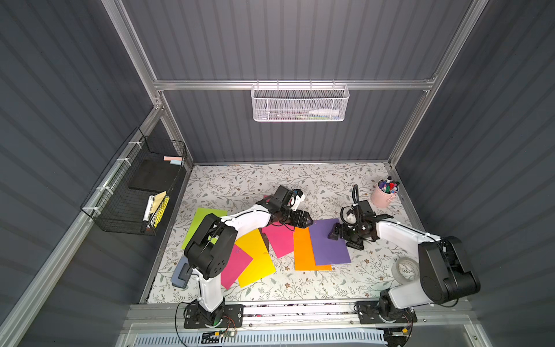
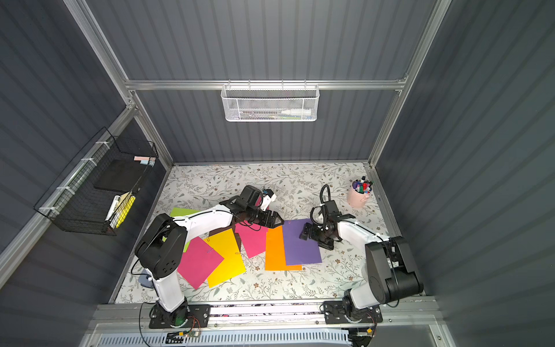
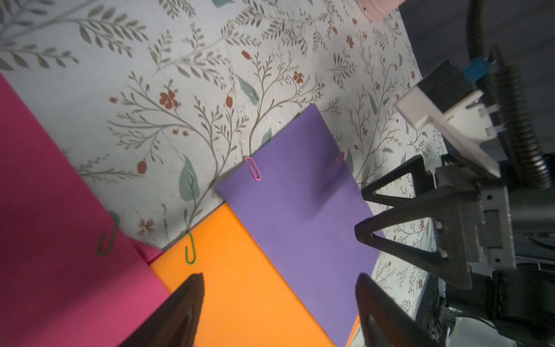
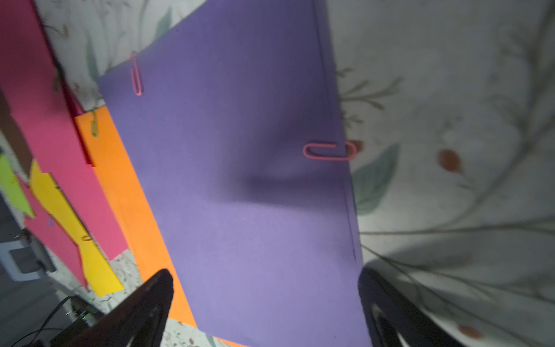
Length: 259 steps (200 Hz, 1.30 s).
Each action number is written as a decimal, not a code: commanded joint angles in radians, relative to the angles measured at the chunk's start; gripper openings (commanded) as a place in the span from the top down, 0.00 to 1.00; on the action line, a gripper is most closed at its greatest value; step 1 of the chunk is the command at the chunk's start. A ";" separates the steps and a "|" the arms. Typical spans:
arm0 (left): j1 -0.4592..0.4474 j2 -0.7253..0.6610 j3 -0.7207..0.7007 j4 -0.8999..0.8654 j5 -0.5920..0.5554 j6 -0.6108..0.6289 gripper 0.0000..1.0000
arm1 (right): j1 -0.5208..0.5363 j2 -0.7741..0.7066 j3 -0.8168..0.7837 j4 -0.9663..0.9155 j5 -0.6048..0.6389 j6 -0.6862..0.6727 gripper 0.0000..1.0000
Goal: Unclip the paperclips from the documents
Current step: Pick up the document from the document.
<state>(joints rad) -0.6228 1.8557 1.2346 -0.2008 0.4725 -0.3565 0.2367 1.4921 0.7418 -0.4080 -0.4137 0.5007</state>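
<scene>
Several coloured documents lie overlapping on the floral table: a purple sheet (image 1: 329, 243) over an orange sheet (image 1: 303, 251), a magenta sheet (image 1: 279, 240), a yellow sheet (image 1: 255, 258) and a lime green sheet (image 1: 200, 222). In the left wrist view a pink paperclip (image 3: 253, 169) grips the purple sheet's edge and a green paperclip (image 3: 190, 249) the orange sheet (image 3: 240, 285). A second pink paperclip (image 4: 329, 151) sits on the purple sheet's (image 4: 240, 195) side edge. My left gripper (image 1: 309, 221) hovers open over the orange sheet's far edge. My right gripper (image 1: 332, 233) stands open over the purple sheet.
A pink cup of markers (image 1: 384, 195) stands at the back right. A clear tape roll (image 1: 405, 269) lies near the right arm. A black wire basket (image 1: 135, 192) hangs on the left wall and a white mesh basket (image 1: 300, 103) on the back rail.
</scene>
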 commanded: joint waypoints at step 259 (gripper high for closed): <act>-0.087 0.105 0.004 -0.133 -0.064 -0.313 0.18 | 0.035 0.156 -0.018 0.150 -0.246 -0.079 0.05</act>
<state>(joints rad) -0.7162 1.9610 1.2694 -0.2981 0.3920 -0.6491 0.2600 1.6112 0.7639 -0.2134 -0.6491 0.4332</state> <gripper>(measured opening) 0.811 0.952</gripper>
